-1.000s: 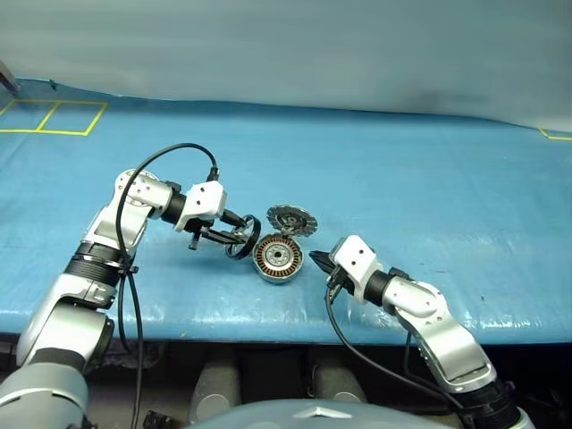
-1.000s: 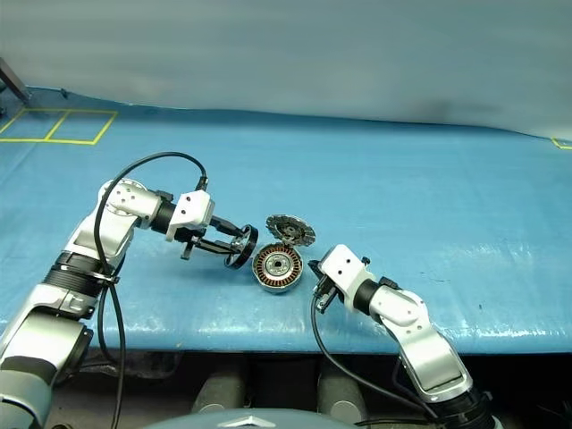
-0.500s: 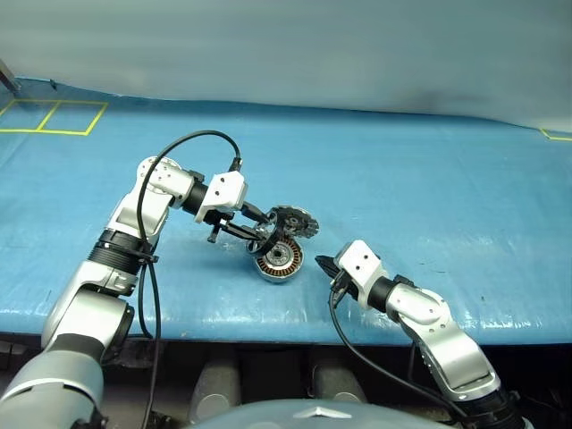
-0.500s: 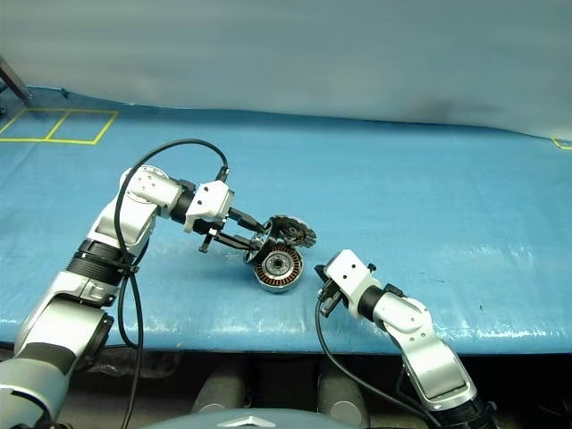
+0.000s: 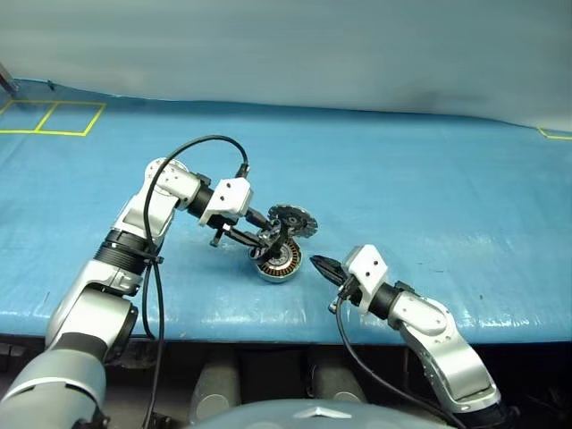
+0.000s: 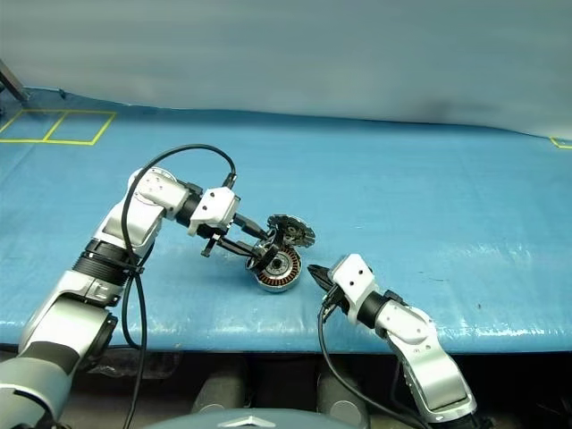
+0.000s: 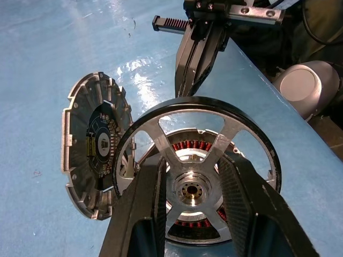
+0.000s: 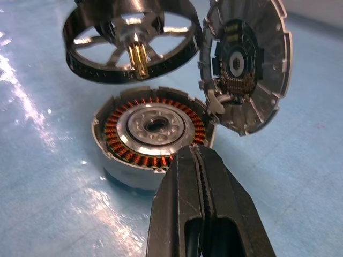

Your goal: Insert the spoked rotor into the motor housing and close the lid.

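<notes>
so compared with a second ago the left gripper point(image 5: 275, 245) has swung in from the left of the motor housing point(image 5: 279, 261) and now holds the spoked rotor point(image 7: 195, 176) right above the housing's open top, tilted and not seated; its two black fingers point(image 7: 146, 203) pinch the rotor on either side of the hub, so it's clamped on the wheel; the right gripper point(image 5: 323, 265) has slid a bit nearer the table's front edge and sits just right of the housing with its jaws pressed together, holding nothing; the housing itself hasn't budged, and the lid point(image 5: 293, 220) stands propped open on the housing's far-right side, toothed face toward the rotor; room-wise, the blue table point(image 5: 429, 197) is wide open to the far side and to the right, while the housing sits near the front edge, so there's little space on the near side; the lid hems the rotor in on the far right and the right gripper's tips hem it in on the near right, leaving the left side free; in the right wrist view the rotor's brass shaft hangs a little above the housing's central hole, and the copper windings show all round; hard to tell from the head views whether the rotor's rim touches the housing rim, since the left fingers cover that spot; the rotor's lower edge is partly hidden by the fingers in the left wrist view
</notes>
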